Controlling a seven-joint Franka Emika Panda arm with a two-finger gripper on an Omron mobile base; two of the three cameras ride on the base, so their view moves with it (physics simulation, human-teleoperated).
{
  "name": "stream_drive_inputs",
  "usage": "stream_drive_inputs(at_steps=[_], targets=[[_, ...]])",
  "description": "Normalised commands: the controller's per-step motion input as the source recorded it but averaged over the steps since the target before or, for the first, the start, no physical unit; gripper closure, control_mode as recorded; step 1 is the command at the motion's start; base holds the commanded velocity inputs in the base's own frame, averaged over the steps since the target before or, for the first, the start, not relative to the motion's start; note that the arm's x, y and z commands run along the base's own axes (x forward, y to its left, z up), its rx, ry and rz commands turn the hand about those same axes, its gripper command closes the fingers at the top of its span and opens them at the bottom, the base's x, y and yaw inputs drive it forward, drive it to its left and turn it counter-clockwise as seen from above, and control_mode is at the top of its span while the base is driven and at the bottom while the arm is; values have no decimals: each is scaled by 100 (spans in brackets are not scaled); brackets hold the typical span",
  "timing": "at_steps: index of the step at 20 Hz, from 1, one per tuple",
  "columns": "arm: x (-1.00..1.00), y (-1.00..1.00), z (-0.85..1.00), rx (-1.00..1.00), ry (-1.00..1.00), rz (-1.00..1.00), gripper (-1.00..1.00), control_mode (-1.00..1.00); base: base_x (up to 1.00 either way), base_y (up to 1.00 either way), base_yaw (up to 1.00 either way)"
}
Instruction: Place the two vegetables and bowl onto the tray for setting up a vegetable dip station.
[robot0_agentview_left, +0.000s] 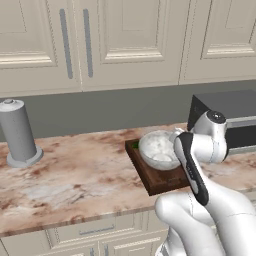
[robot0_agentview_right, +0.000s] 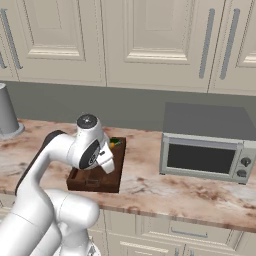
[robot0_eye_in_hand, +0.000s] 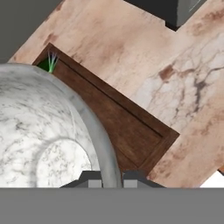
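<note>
At centre right of the left base view, the marbled bowl (robot0_agentview_left: 159, 148) sits over the dark wooden tray (robot0_agentview_left: 150, 175) on the pink-veined counter (robot0_agentview_left: 75, 175), a sliver of green vegetable (robot0_agentview_left: 135, 145) showing at its upper-left edge. Low in the hand view, the gripper (robot0_eye_in_hand: 112, 178) pinches the bowl's rim, jaws nearly closed, one finger on each side of the wall. A toaster oven (robot0_agentview_right: 205, 145) stands at right.
</note>
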Motion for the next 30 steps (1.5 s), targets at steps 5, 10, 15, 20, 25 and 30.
stream_drive_inputs(at_steps=[5,10,15,20,25,30], targets=[[0,-17,-18,0,0,0,100,-100,0,0,0],[0,-14,-20,0,0,0,100,-100,0,0,0],[7,-3,-8,0,0,-1,100,-100,0,0,0],[18,0,-6,0,0,0,100,-100,0,0,0],[20,-2,-13,0,0,0,100,-100,0,0,0],[8,-15,-5,0,0,0,100,-100,0,0,0]])
